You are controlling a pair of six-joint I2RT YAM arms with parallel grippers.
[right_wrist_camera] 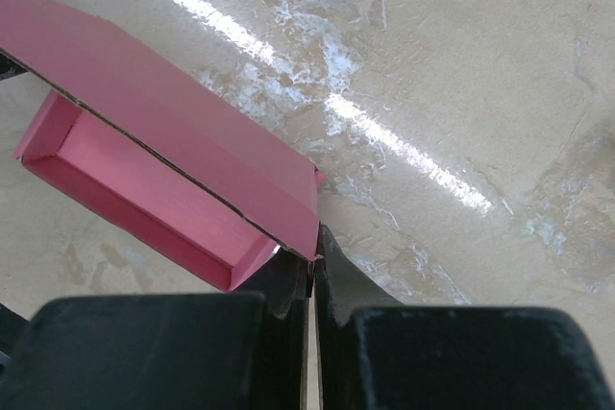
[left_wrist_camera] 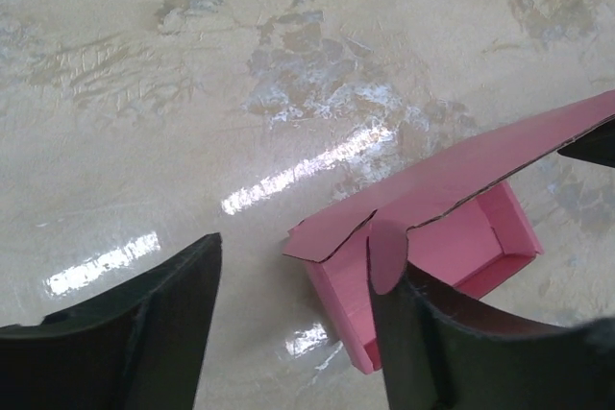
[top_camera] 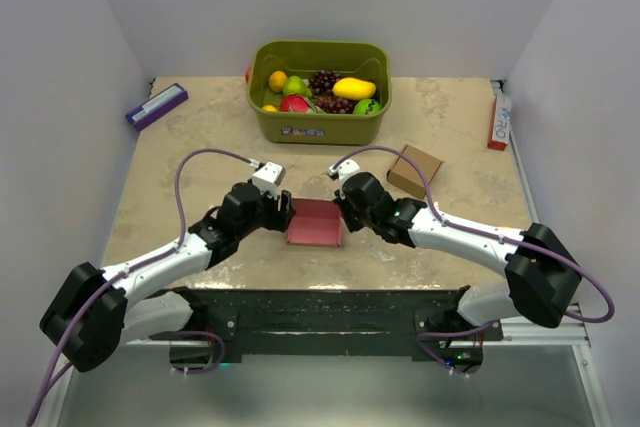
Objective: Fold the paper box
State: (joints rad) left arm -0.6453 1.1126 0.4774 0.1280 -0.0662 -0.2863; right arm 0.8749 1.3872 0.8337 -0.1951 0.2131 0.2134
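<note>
1. Closest to the lens in the left wrist view are my two dark fingers. They stand well apart, so the left jaws are open. One finger is right against the near corner of the paper box, where a rounded tab stands up beside it.
2. On the right wrist view the fingers are pressed together. I read the right jaws as clamped on a corner of the lid, with the thin card pinched at the tips.
3. From above, the box lies close to the near edge of the worktop, about midway along it and between my two arms. It is well apart from the green fruit basket at the far edge and from the brown cardboard box toward the right edge.
4. Done so far, as far as I can see: the tray is formed, with its walls upright. The lid is joined along one long side and slants up above the tray, held by that pinched corner.
5. Left to do, by my judgement: bring the lid down over the tray and tuck in the side tabs and front flap. None of that looks started, so I put the job at a little past halfway.
</note>
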